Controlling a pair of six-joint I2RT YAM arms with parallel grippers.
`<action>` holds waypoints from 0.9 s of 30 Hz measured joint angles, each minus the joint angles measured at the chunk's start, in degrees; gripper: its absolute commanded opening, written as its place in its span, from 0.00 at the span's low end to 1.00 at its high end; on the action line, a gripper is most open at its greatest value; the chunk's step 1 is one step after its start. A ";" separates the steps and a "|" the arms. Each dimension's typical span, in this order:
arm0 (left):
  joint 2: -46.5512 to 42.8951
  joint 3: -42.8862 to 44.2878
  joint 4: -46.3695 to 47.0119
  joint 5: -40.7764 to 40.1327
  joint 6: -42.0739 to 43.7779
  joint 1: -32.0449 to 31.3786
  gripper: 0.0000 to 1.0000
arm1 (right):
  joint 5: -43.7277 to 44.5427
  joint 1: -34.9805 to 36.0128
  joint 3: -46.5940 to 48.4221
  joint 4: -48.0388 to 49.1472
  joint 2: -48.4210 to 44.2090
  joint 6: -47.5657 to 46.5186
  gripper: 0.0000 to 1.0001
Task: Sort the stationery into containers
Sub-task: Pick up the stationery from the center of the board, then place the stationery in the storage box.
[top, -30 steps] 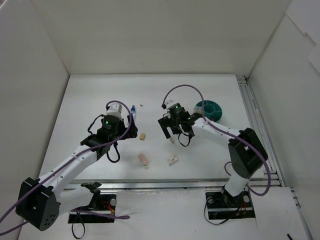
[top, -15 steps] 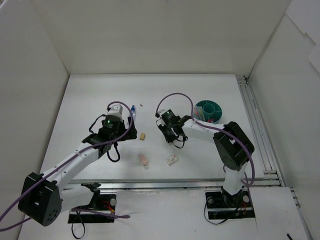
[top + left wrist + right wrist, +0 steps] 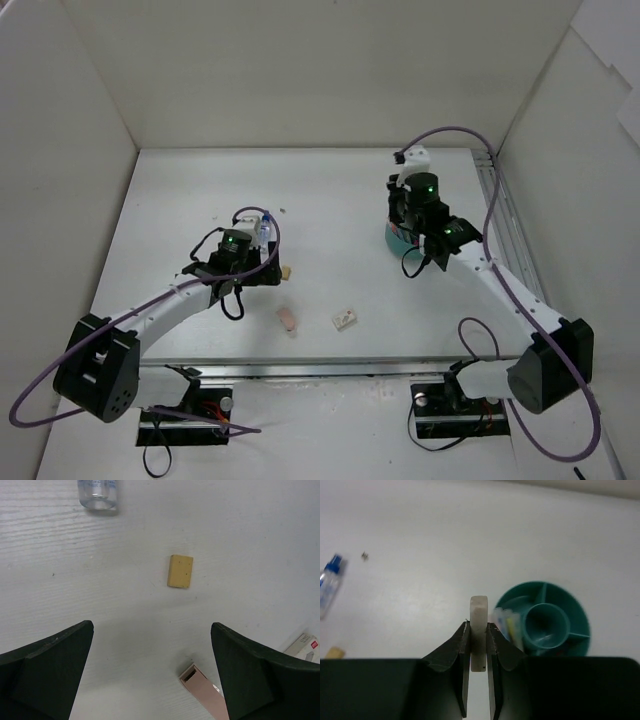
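Observation:
My right gripper (image 3: 479, 630) is shut on a white eraser (image 3: 479, 614), held on edge above the table, just left of the teal bowl (image 3: 577, 617). The bowl holds pens and a yellow stick (image 3: 509, 624) in one compartment. In the top view the right gripper (image 3: 403, 232) covers most of the bowl (image 3: 391, 239). My left gripper (image 3: 151, 627) is open and low over the table, with the tan cube (image 3: 180, 571) ahead of it. A pink eraser (image 3: 206, 695) lies by its right finger. The clear blue-capped bottle (image 3: 98, 494) lies further ahead on the left.
A white boxed eraser (image 3: 345, 319) and the pink eraser (image 3: 288, 319) lie near the front of the table. A tiny dark speck (image 3: 283, 211) sits beyond the bottle (image 3: 264, 228). White walls enclose the table, and a metal rail (image 3: 505, 240) runs along the right.
My right gripper shut on the white eraser at the table's middle, lifted it and swung back-right to the bowl. The left arm moved down, toward the table.

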 measured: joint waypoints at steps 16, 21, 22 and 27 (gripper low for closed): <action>11.08 6.34 1.01 2.67 3.80 -1.49 1.00 | 1.60 -15.39 -7.76 9.68 0.04 -2.73 0.01; 12.96 6.80 0.98 2.64 4.50 -2.27 1.00 | -1.03 -15.93 -7.78 13.14 0.87 -2.97 0.03; 13.29 6.93 1.03 2.62 4.59 -2.40 1.00 | -1.31 -15.93 -7.80 13.79 1.38 -3.08 0.03; 14.25 7.52 0.92 2.51 4.92 -2.99 1.00 | -2.21 -15.91 -8.33 17.33 5.53 -3.58 0.03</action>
